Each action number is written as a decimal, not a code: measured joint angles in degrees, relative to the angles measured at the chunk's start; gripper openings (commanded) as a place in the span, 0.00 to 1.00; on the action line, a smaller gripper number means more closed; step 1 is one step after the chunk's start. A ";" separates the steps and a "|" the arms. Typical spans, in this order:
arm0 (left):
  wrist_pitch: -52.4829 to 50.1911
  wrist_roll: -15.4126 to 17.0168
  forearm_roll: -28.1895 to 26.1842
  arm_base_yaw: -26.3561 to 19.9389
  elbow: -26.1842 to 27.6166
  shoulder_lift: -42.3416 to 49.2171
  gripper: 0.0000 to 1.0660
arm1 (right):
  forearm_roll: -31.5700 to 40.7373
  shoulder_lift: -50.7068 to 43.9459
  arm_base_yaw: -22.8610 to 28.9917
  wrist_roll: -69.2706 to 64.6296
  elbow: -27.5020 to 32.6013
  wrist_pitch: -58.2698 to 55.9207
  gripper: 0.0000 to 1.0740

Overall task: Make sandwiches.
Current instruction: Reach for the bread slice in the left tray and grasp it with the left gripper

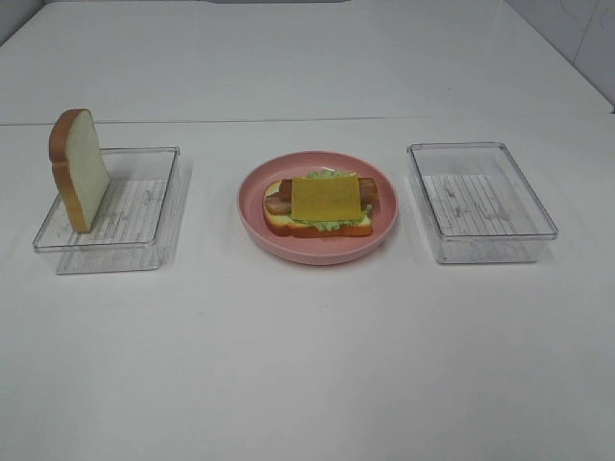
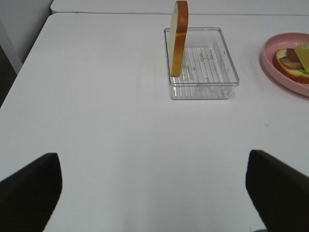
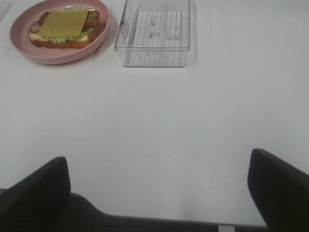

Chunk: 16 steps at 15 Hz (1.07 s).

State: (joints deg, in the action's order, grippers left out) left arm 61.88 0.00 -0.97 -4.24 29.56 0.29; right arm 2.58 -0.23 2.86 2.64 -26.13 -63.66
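Observation:
An open-faced sandwich (image 1: 319,205) lies on the pink plate (image 1: 317,254) at mid-table: a bread slice, green lettuce, bacon strips and a yellow cheese square on top. A second bread slice (image 1: 79,171) stands upright on its edge inside the left clear tray (image 1: 144,252). Neither gripper shows in the high view. In the left wrist view my left gripper (image 2: 152,164) is open over bare table, well short of the upright slice (image 2: 178,36). My right gripper (image 3: 158,159) is also open and holds nothing, far from the sandwich (image 3: 63,26).
An empty clear tray (image 1: 480,235) stands to the right of the plate; the right wrist view shows this tray (image 3: 154,60) beside the plate (image 3: 58,57). The white table (image 1: 307,365) runs wide in front of the trays.

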 measured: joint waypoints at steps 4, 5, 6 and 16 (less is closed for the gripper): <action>0.00 0.00 0.00 0.00 0.00 0.00 0.89 | -0.23 0.00 0.00 1.09 0.00 0.00 0.90; -0.06 0.00 0.00 0.00 0.00 0.00 0.89 | -0.23 0.00 0.00 1.15 0.00 0.00 0.90; -0.06 0.00 0.00 0.00 0.00 0.00 0.89 | -0.23 0.00 0.00 1.20 0.00 0.00 0.90; 8.08 3.27 7.33 0.00 23.89 -40.62 0.93 | -0.29 0.00 0.00 1.26 0.00 0.00 0.90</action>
State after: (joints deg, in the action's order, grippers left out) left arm 69.96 3.27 6.36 -4.24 53.46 -40.34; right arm 2.29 -0.23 2.86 3.90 -26.13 -63.66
